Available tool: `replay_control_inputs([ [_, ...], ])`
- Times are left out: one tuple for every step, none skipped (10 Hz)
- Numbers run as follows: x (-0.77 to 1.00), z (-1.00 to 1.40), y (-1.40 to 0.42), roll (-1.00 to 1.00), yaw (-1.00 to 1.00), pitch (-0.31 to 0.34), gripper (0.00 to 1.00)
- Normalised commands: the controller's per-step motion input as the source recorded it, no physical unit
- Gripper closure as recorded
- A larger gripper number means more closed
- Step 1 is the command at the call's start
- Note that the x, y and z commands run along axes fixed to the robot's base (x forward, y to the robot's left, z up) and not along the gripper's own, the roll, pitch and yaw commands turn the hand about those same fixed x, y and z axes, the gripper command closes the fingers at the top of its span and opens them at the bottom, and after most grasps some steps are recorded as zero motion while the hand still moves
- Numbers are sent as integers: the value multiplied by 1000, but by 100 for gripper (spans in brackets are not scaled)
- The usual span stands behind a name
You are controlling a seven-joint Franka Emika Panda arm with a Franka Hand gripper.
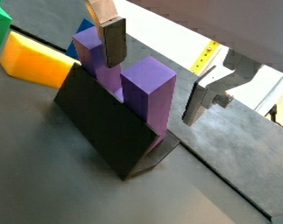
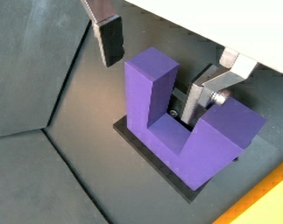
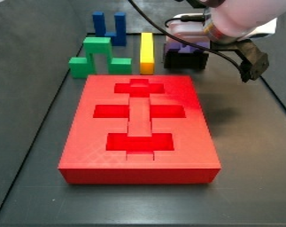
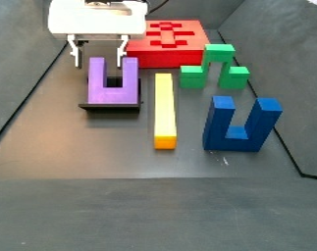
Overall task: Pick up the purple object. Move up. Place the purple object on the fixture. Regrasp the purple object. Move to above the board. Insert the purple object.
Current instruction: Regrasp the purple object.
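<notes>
One purple object (image 4: 112, 80) stood prongs-up on the single fixture (image 4: 111, 106), just beside the yellow bar (image 4: 164, 110). The gripper (image 4: 99, 51) hung directly above it, jaws spread, fingers (image 2: 109, 39) astride one prong. One board (image 3: 139, 124) lay near the fixture.

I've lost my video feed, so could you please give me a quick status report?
Gripper open, fingers astride one prong of the purple object. Purple object resting on the fixture, prongs up, not gripped. Nothing in the way; board unoccupied.
</notes>
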Motion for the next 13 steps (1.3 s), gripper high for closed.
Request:
replay_control_inputs([
  [37, -43, -26, 203, 20, 80, 0],
  [14, -54, -11, 229, 9, 89, 0],
  [0, 0, 0, 11, 0, 0, 0],
  [0, 0, 0, 9, 0, 0, 0],
  [0, 0, 0, 23, 0, 0, 0],
  [0, 0, 0, 0, 0, 0, 100],
  [0, 0, 0, 0, 0, 0, 100],
  [0, 0, 0, 0, 0, 0, 100],
  [0, 0, 0, 0, 0, 0, 100],
  [0, 0, 0, 0, 0, 0, 100],
  [0, 0, 0, 0, 0, 0, 100],
  [0, 0, 0, 0, 0, 0, 100],
  [0, 0, 0, 0, 0, 0, 100],
])
